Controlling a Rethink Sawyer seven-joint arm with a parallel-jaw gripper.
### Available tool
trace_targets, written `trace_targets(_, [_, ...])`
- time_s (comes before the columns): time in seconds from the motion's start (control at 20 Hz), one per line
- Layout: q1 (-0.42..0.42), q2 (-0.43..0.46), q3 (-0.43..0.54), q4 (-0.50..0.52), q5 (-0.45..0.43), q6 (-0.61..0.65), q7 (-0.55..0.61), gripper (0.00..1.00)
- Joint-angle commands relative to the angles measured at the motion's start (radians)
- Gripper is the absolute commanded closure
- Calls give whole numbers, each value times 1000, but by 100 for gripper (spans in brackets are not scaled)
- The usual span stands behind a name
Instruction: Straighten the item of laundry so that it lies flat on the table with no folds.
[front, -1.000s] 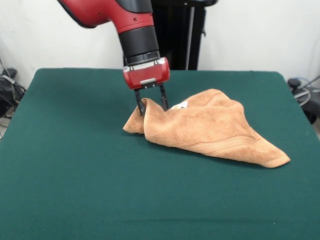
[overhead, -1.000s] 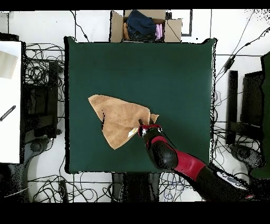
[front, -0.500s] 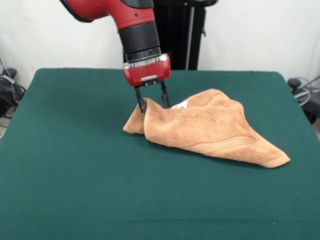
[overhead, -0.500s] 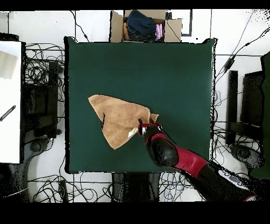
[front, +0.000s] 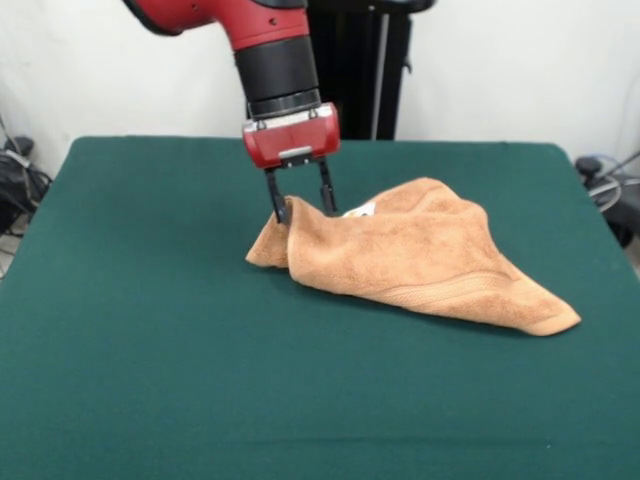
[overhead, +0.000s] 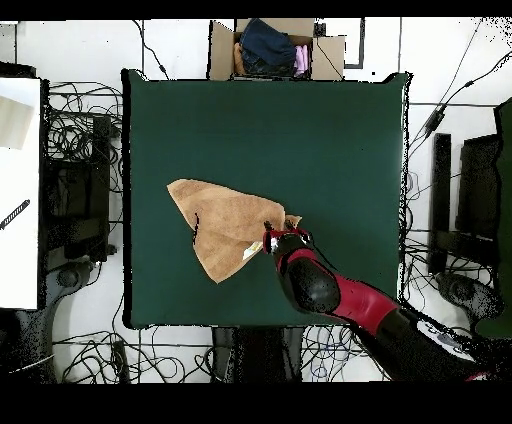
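Observation:
The item of laundry, an orange-tan towel (front: 420, 255), lies bunched and folded on the green table (front: 150, 300), right of centre in the front view. One corner trails to the right and a white label (front: 362, 210) shows near the top of the heap. My gripper (front: 302, 207) hangs over the towel's left end, open, with its two dark fingers astride the raised fold there. Overhead, the towel (overhead: 225, 225) sits left of centre on the table (overhead: 300, 130), with the gripper (overhead: 273, 236) at its right corner.
A cardboard box (overhead: 272, 48) holding dark clothes stands beyond the table's top edge in the overhead view. Cables lie on the floor all round the table. A white surface (overhead: 18, 190) is at the left.
The gripper has risen a little and tilted slightly while staying open. The towel has kept its shape and place.

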Motion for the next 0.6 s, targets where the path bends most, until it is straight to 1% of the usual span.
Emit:
trace_targets(0.05, [27,20,30,-80,36,79,199,0])
trace_targets(0.2, [53,24,-3,-87,36,114,174,0])
trace_targets(0.6, [101,-63,-35,-76,57,177,164,0])
